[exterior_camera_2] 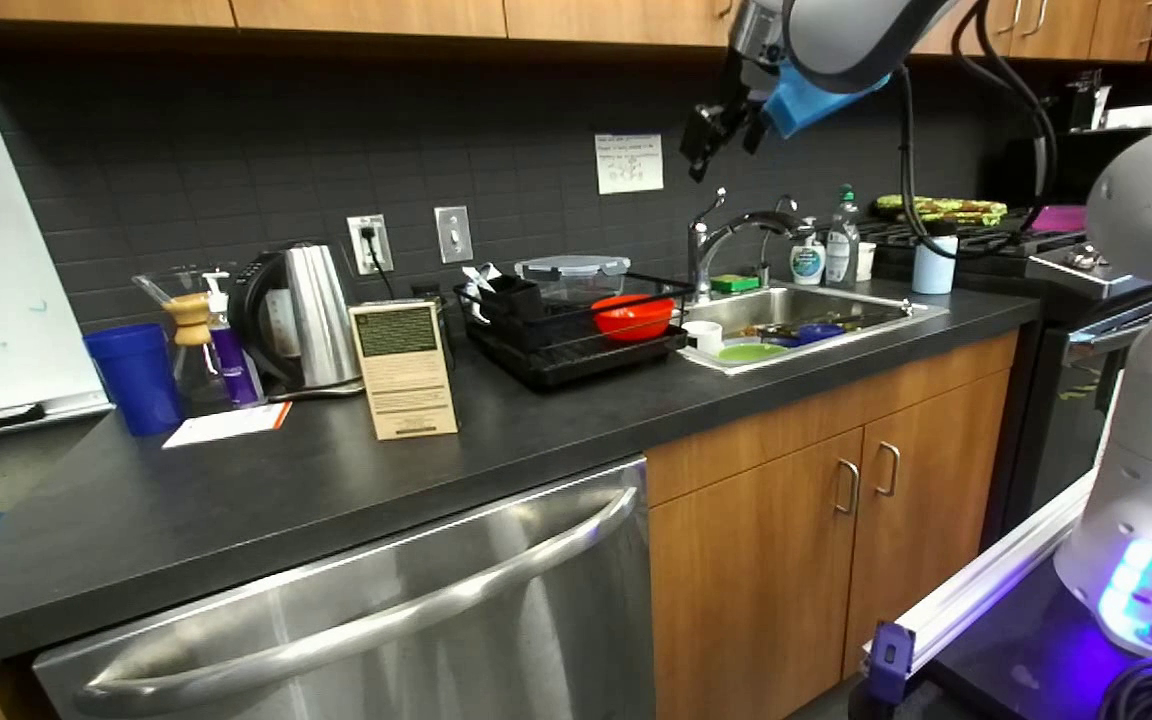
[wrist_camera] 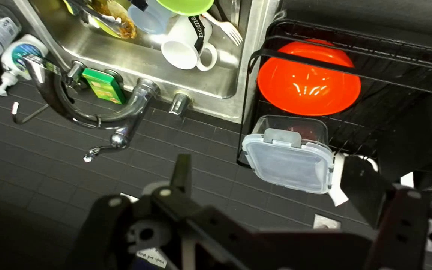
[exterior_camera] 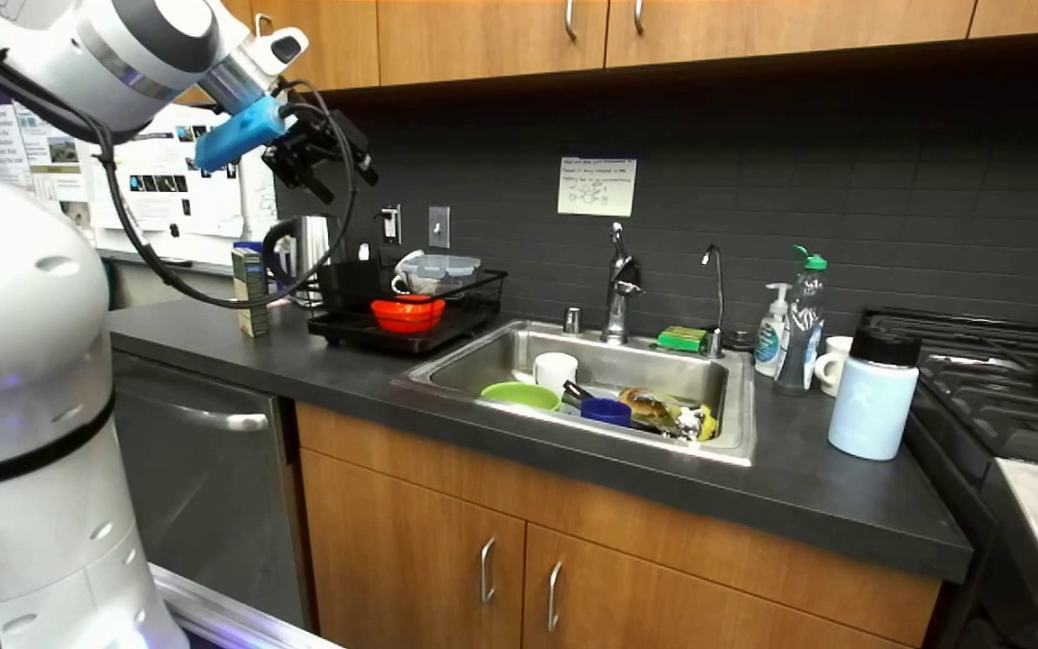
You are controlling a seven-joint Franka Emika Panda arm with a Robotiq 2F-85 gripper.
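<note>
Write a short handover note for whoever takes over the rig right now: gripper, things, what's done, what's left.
Gripper: open, empty, raised higher than the rack and the sink.
In the rack: red bowl and lidded box.
In the sink: white mug, green dish and fork.
Done: no grasp made; nothing is between the fingers.
Left: any grasp; it would likely need the gripper lowered first.

Open air separates the claw (exterior_camera_2: 724, 158) from the rack (exterior_camera_2: 561, 370), whose rail (wrist_camera: 313, 62) partly screens the bowl (wrist_camera: 309, 86).
</note>
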